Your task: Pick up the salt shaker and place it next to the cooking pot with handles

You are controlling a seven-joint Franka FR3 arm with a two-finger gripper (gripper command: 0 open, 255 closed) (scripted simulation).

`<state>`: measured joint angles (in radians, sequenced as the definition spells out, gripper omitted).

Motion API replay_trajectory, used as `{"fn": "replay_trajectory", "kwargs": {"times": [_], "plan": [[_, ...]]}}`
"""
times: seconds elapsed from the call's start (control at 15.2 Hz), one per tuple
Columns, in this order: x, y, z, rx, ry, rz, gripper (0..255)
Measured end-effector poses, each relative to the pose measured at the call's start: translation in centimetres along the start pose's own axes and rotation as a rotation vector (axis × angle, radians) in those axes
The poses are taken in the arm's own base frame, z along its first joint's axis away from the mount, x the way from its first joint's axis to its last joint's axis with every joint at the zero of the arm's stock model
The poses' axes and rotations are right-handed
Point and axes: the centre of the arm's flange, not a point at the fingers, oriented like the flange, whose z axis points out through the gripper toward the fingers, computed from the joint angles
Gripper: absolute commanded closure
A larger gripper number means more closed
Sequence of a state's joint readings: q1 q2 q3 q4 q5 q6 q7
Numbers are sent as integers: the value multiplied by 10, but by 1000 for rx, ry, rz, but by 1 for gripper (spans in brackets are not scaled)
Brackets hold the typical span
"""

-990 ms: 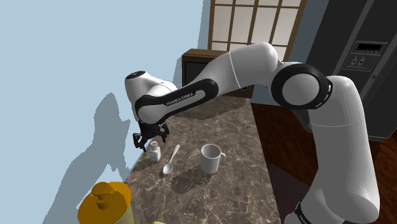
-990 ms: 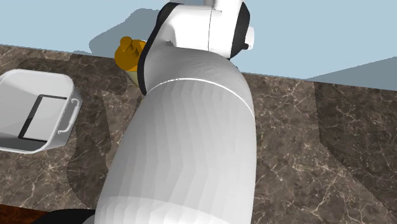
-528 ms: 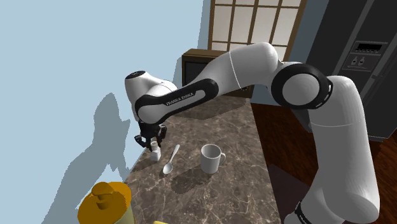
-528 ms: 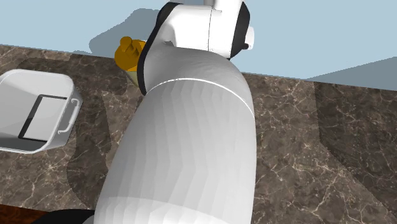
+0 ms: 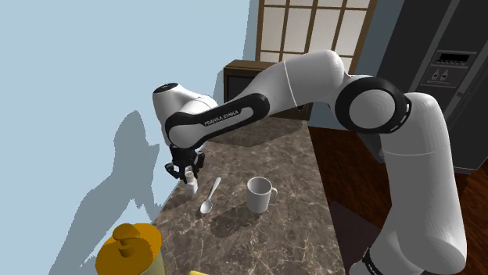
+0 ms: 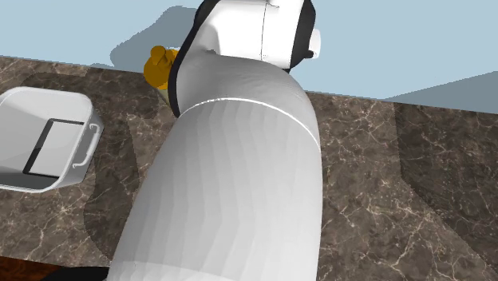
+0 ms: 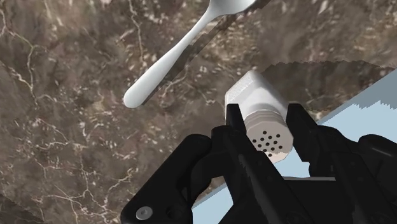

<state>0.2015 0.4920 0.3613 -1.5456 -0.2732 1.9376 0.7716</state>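
Since the earlier frame the all-black pincer point(image 5: 186, 169) has risen slightly and its fingers have closed in on the small white cylindrical salt shaker point(image 5: 190, 187).

In the shoulder view the salt shaker is held tilted just above the dark brown marble bench point(image 5: 274, 156), close to the bench edge that runs along the light blue wall. A white spoon point(image 5: 209, 195) lies just beside it. A white mug point(image 5: 260, 194) stands nearer the opposite edge.

In the second exterior view the white arm point(image 6: 239, 199) covers the middle. The white cooking pot with handles point(image 6: 84, 120) sits on the bench at that view's left.

In the wrist view the two fingers point(image 7: 234, 121) clasp the perforated cap of the salt shaker point(image 7: 261, 95) from both sides. Its base is just off the bench, near the wall-side edge.
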Motion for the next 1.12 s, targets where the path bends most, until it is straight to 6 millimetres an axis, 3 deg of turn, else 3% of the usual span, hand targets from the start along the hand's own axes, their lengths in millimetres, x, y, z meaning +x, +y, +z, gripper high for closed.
{"fn": "replay_trajectory", "kwargs": {"times": [1.12], "plan": [[1,10,-88,0,0,0,255]]}}
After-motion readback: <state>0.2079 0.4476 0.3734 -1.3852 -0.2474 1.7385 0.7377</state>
